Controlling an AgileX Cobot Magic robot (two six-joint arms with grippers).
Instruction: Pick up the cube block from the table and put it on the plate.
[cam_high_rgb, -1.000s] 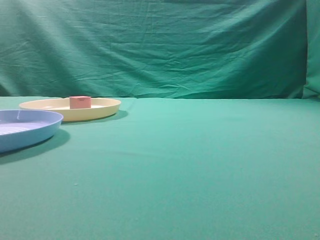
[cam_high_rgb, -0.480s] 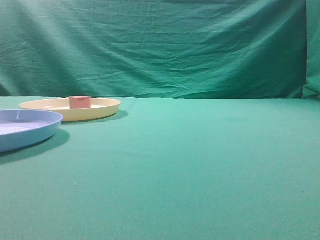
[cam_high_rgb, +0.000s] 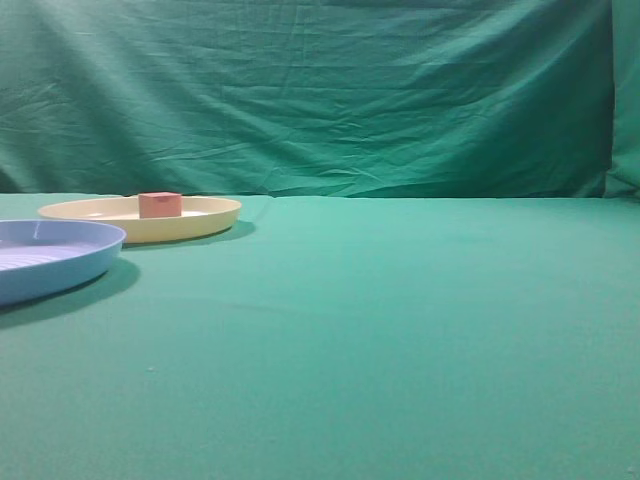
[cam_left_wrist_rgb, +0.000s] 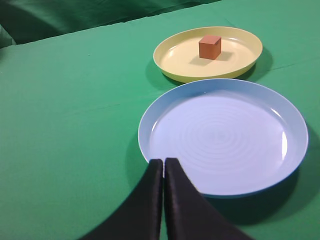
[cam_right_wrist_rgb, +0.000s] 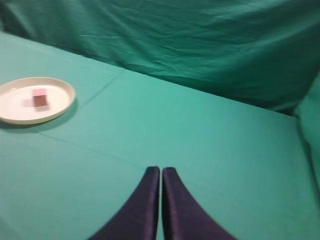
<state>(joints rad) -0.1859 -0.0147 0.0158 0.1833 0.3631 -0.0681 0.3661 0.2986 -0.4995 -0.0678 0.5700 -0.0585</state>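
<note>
Already done: cube block (cam_left_wrist_rgb: 210, 46) sat on plate (cam_left_wrist_rgb: 175, 70) near table's (cam_high_rgb: 400, 320) far-left edge.
Left gripper (cam_left_wrist_rgb: 164, 162) & right gripper (cam_right_wrist_rgb: 160, 171) both empty w/ fingers together, since nothing remained to carry.

— What sort of place is this?
— A staged robot test bench, not a home. Green cloth covers the table (cam_high_rgb: 400, 330), and the same wrinkled green cloth hangs as a backdrop (cam_high_rgb: 330, 90), shutting out any room behind.

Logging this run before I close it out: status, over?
Left gripper shut, empty; right gripper shut, empty. Cube block sits on the cream plate. Blue plate beside it, bare. Nothing in the way.
</note>
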